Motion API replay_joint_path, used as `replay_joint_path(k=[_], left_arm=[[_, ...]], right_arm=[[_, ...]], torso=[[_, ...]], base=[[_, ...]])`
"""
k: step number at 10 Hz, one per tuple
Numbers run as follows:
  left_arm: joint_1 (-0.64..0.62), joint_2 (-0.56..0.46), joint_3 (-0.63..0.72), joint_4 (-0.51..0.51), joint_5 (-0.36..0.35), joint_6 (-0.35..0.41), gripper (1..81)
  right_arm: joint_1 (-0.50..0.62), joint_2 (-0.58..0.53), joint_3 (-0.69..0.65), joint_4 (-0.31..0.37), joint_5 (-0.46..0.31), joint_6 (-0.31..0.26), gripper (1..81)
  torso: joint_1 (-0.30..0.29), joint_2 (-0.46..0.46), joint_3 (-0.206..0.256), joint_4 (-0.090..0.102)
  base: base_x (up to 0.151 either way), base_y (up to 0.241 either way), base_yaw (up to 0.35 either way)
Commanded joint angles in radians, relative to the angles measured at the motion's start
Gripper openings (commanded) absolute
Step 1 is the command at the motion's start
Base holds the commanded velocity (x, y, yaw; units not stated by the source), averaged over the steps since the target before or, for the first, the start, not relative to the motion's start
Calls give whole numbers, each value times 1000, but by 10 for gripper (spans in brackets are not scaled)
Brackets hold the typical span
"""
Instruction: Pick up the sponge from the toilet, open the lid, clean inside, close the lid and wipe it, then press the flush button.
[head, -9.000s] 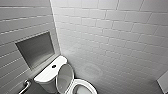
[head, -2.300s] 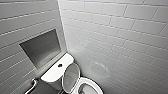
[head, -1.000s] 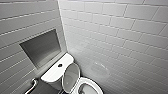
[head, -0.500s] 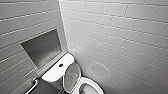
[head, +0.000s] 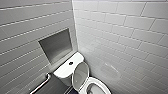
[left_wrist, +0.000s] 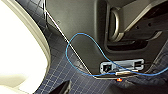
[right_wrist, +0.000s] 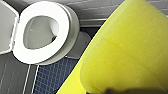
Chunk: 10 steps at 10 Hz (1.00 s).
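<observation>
Plainly, right pincer (right_wrist: 117, 91) grips the sponge (right_wrist: 130, 50) above the open toilet (right_wrist: 62, 30) — lid (head: 80, 75) up, grab bar (head: 41, 83) beside.

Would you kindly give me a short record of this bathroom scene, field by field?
toilet: glossy white ceramic toilet, set in the corner of the tiled walls
lid: smooth white oval lid, raised, with the seat ring down
flush button: small dark round button, centre of the tank top
sponge: bright yellow sponge block, close before the right wrist camera
wall: grey rectangular recess above the tank
floor: dark blue small-tiled floor
</observation>
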Motion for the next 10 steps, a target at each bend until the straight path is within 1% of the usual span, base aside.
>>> replay_joint_path(k=[1, 2, 4, 5, 6, 7, 8, 9, 10], left_arm=[[-2, 4, -3, 0, 80, 3, 811], [-2, 2, 5, 0, 80, 3, 811], [7, 2, 20, 0, 80, 3, 811], [12, 2, 23, 0, 82, 3, 811], [13, 2, 23, 0, 82, 3, 811], [13, 4, 23, -1, 80, 3, 811], [13, 4, 31, -1, 80, 3, 811], [15, 2, 42, -1, 82, 3, 811], [16, 1, 52, 0, 80, 3, 811]], right_arm=[[112, -79, 31, -10, -72, 20, 10], [158, -87, 48, -12, -104, 19, 10], [247, -90, 55, -24, -159, 19, 10], [285, -92, 55, -28, -177, 19, 10], [317, -98, 66, -33, -196, 19, 10], [345, -105, 80, -38, -211, 19, 10], [380, -113, 89, -39, -239, 19, 10], [423, -119, 98, -41, -271, 19, 10], [468, -125, 117, -42, -310, 17, 10]], torso=[[0, 0, 0, -1], [0, 0, 0, 3], [0, 0, 0, 2], [0, 0, -73, 2], [0, 0, -98, 2], [0, 0, -111, 2], [0, 0, -45, 3], [0, 1, -73, 3], [1, 1, -82, 3]], base=[[0, 0, 0], [0, 0, 0], [0, 0, 0], [0, 0, 0], [0, 0, 0], [0, 0, 0], [0, 0, 0], [0, 0, 0], [0, 0, 0]])
